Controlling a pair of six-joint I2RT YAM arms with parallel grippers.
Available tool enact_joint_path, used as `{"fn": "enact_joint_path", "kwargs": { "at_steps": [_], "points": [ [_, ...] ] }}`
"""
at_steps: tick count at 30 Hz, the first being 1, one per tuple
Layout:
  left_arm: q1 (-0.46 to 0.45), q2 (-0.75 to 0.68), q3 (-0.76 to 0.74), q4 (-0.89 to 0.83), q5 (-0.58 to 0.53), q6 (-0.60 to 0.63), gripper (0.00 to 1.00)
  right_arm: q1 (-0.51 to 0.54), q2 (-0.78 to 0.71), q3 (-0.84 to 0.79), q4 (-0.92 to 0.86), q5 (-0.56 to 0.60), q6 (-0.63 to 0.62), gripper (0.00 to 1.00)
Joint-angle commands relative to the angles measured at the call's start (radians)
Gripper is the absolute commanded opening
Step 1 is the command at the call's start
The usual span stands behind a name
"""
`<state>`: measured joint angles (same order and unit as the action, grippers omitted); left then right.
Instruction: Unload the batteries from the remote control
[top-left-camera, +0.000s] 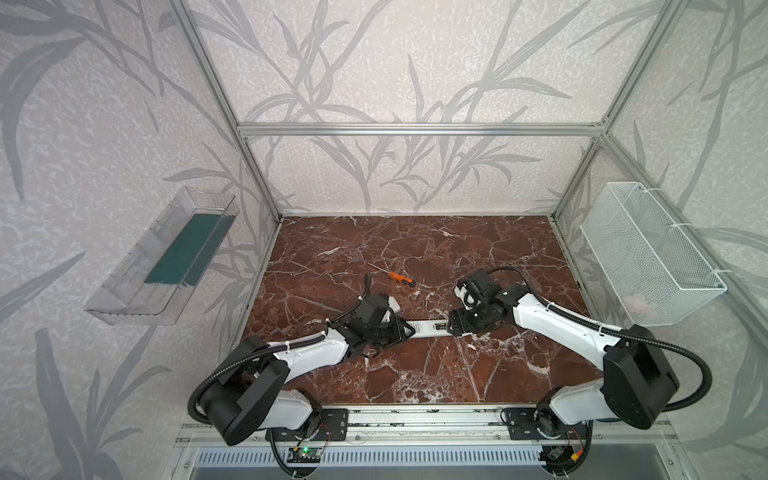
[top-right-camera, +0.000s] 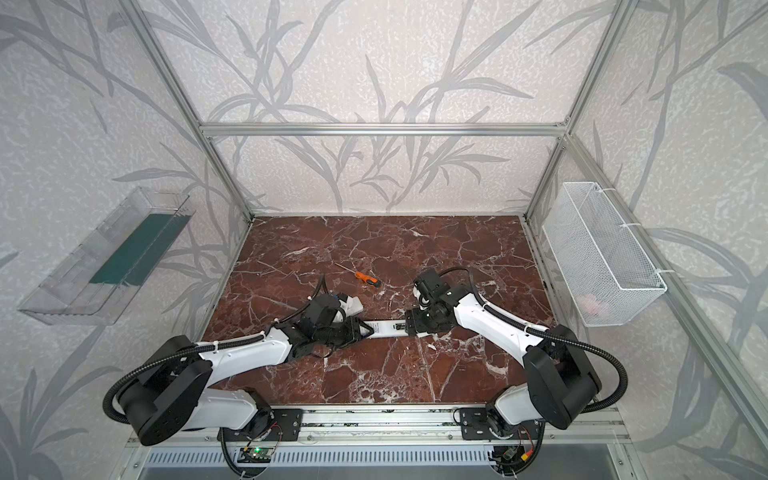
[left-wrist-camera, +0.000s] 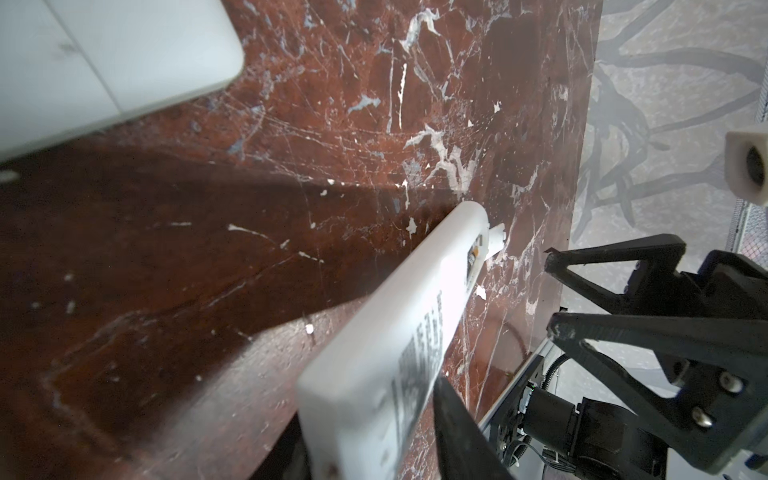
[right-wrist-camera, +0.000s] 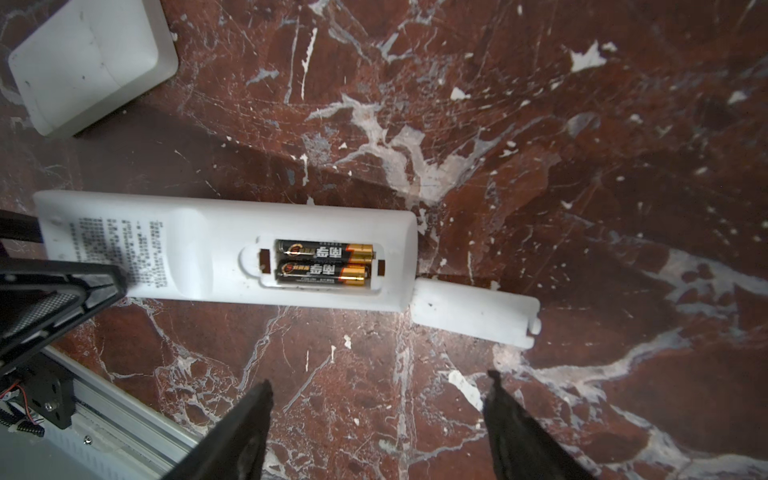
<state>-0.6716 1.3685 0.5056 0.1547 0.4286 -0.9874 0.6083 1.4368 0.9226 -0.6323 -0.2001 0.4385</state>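
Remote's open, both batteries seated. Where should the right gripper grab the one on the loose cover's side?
That battery lies sunk in the remote, tight against the other battery and the compartment wall, so its long sides leave no finger room. Probably best: the open right gripper comes straight down on its gold end, levers it up, then pinches across the raised end.

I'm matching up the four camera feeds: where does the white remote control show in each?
Top view: remote control lies front-centre on the table.
Top view: remote control again front-centre.
Left wrist: close up, stretching away from the camera.
Right wrist: back up, compartment open, two batteries inside.
Shared landmark: the open right pincer at its battery end.
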Motion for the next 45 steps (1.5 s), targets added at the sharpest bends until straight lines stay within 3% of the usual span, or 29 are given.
{"fn": "enact_joint_path", "kwargs": {
  "at_steps": [1,9,16,31,45],
  "points": [
    [0.009,0.012,-0.009,-0.006,-0.011,0.008,0.48,-0.003,-0.028,-0.010,-0.007,-0.007,0.005,0.80],
    [0.019,-0.001,-0.015,-0.023,-0.019,0.012,0.63,-0.004,-0.031,-0.007,-0.007,-0.009,0.005,0.80],
    [0.029,-0.038,-0.018,-0.066,-0.036,0.026,0.70,-0.003,-0.035,-0.005,-0.004,-0.018,0.004,0.80],
    [0.050,-0.107,-0.008,-0.120,-0.037,0.057,0.75,-0.004,-0.064,-0.004,0.011,-0.046,-0.002,0.82],
    [0.065,-0.316,0.034,-0.311,-0.058,0.134,0.75,-0.004,-0.132,0.034,0.021,-0.073,-0.047,0.84]
  ]
}}
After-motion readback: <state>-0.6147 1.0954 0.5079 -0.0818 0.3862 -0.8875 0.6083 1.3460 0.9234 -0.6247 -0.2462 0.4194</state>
